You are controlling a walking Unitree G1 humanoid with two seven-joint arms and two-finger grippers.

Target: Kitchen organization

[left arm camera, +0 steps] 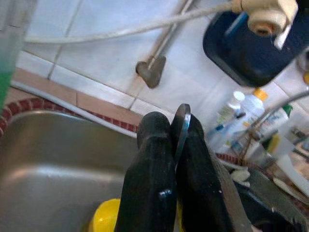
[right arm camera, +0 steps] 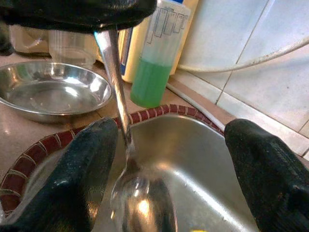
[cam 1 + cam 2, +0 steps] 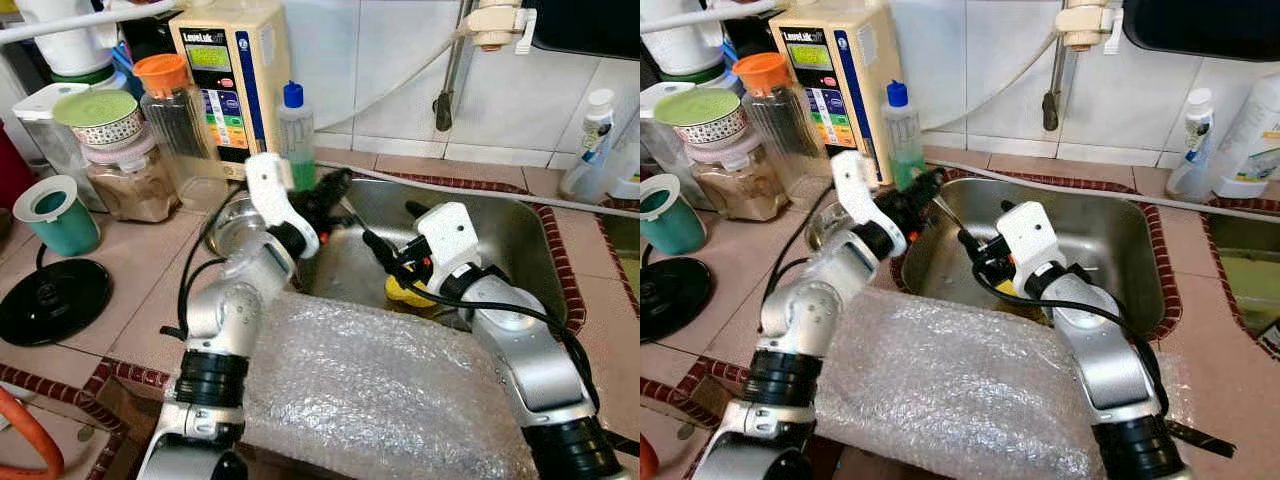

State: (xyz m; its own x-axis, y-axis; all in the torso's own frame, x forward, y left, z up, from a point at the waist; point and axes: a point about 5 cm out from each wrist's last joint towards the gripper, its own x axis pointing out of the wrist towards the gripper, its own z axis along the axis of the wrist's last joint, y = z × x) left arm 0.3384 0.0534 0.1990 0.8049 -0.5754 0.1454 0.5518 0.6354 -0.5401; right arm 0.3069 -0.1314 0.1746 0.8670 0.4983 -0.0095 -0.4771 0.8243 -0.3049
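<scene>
Spoon [image 2: 126, 159] pinched by its handle in left gripper [image 3: 335, 190] above sink [image 3: 500, 240]; right gripper [image 2: 169, 159] spread wide around spoon's bowl, untouching.

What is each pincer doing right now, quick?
Left pincer: closed on a spoon handle, over the sink.
Right pincer: open, fingers either side of the spoon, holding nothing.

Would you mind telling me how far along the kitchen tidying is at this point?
Done so far: a steel bowl sits on the counter beside the sink. In hand: the left gripper is shut on a spoon held over the basin, and the right gripper is open around its bowl, as if for a handover. Left: a yellow object lies in the sink.
</scene>
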